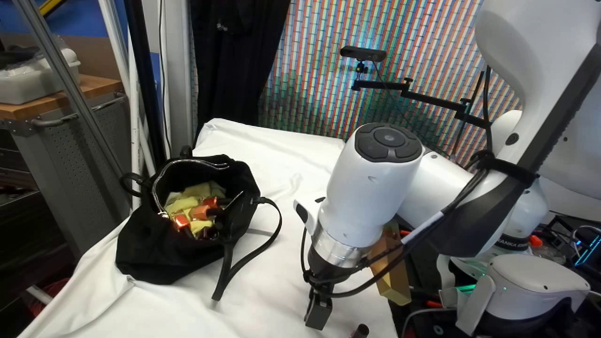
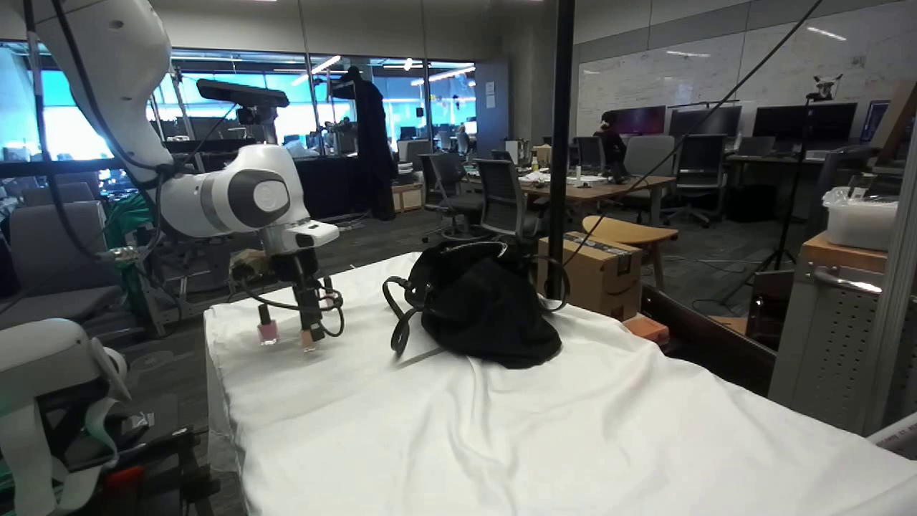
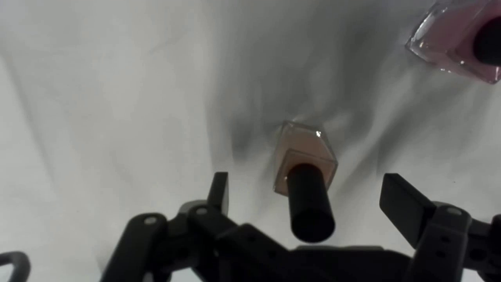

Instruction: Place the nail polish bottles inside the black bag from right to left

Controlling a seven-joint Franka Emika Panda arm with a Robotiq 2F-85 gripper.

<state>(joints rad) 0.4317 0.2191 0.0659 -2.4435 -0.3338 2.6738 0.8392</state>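
Found the tool (image 3: 308,192) spread wide in the wrist view, with a finger (image 3: 407,209) on either side of a peach nail polish bottle (image 3: 303,143) and a visible gap on both sides. Noted said bottle upright on the white-draped tabletop (image 2: 430,437), with black cap (image 3: 312,215) between the fingertips as viewed from the wrist. Observed the tool low over the tabletop in both exterior views, pointing down below the white arm (image 1: 366,202).

Located, near the tool and close to an edge of the tabletop, a pink nail polish bottle (image 2: 268,332), upright and black-capped. Noted pink glass (image 3: 450,43) also in the upper right corner of the wrist view, cut off by the frame; unable to confirm as the same bottle. Sighted a dark cap (image 1: 361,330) at the bottom edge of an exterior view.

Located the black bag (image 2: 494,315) in both exterior views, well apart from the tool, slouched on the tabletop with mouth upward and a strap (image 1: 222,284) trailing on the side nearer the tool. Counted at least three orange to red nail polish bottles (image 1: 201,212) inside, on the yellow-green lining (image 1: 185,203). Recorded farther out: a cardboard box (image 2: 602,279) and a black curtain (image 1: 235,65).
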